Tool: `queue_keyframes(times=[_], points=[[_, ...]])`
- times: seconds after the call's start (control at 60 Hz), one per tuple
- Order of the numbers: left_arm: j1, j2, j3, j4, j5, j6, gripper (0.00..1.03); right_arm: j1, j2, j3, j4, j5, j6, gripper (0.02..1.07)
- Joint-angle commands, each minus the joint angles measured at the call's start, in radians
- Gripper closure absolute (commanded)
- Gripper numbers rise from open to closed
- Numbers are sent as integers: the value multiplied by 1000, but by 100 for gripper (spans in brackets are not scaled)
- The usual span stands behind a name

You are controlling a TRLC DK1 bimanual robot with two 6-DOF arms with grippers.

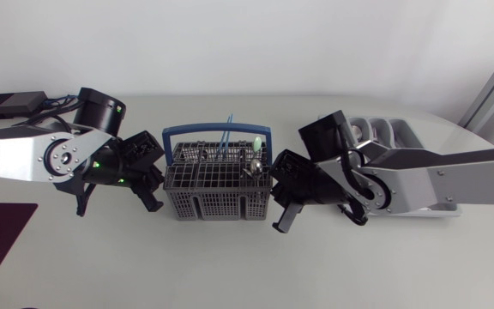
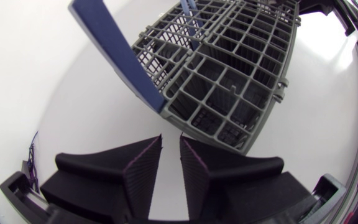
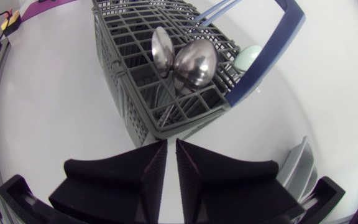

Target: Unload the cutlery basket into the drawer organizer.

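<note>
Spoons (image 3: 194, 62) in cutlery basket (image 1: 217, 193): likely stiff, light, slick steel; bowls up, pinch at neck under bowl. Left gripper (image 2: 171, 139), right gripper (image 3: 171, 145) nearly closed, empty.

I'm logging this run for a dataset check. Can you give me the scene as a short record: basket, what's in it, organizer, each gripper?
basket: grey cutlery basket with a blue handle, mid-table, between the two grippers
contents: at least two spoons, bowls up, at the right arm's end; thin blue sticks; a pale green piece
organizer: grey drawer organizer behind the right arm, partly hidden
left gripper: fingers nearly together, empty, just short of the basket
right gripper: fingers nearly together, empty, just short of the basket
progress: cutlery not yet unloaded
</note>
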Motion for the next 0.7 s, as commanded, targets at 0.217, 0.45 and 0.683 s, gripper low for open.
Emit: queue_keyframes(times=[0.217, 0.45, 0.683], points=[[44, -180, -26, -37, 1, 79, 31, -90, -171, -142, 37, 1, -61, 31], [-103, -306, -16, -84, -30, 156, 17, -118, -293, -231, 37, -8, -78, 17], [-322, -257, 15, -61, -84, 245, 15, -118, -366, -292, 34, -14, -86, 17]])
